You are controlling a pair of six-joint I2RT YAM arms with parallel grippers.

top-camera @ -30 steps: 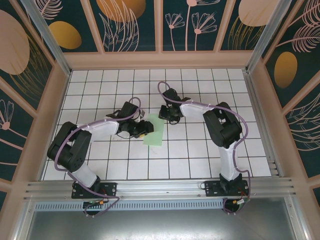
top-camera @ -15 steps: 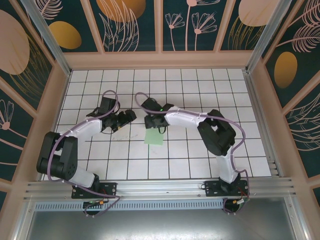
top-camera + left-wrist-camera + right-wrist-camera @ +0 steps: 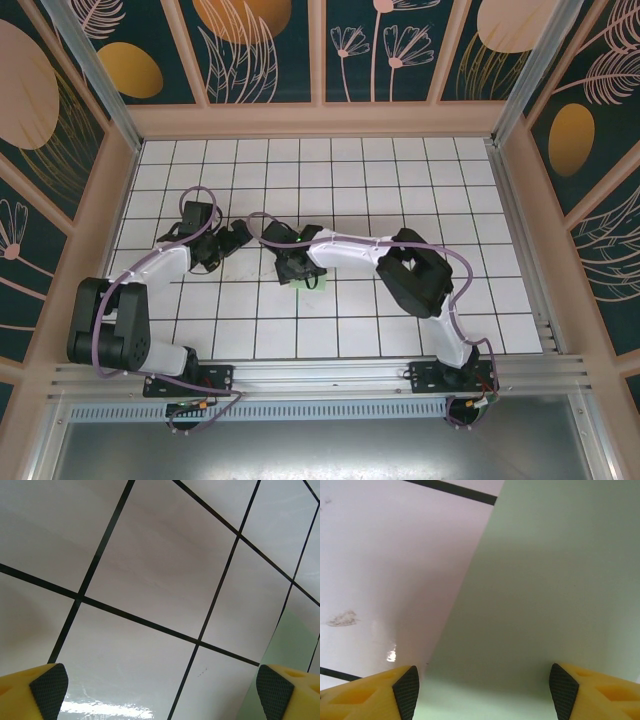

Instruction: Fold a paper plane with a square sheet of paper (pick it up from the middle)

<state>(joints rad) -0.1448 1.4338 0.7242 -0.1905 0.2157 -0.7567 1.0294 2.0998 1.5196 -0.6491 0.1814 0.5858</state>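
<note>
pale mint-green thin paper sheet (image 3: 545, 580) lies flat on the white black-gridded tile table (image 3: 150, 580), mid-table under the right gripper (image 3: 485, 690), jaws apart, gripping nothing. left gripper (image 3: 160, 687) spread wide over bare tile just beside the paper's edge, empty. no dart shape visible; most folds look left, fold count unclear.

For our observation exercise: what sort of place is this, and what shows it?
Probably a robot test cell: a left arm and a right arm bolted by an aluminium rail, a white gridded table, and leaf-patterned panels walling it in.
</note>
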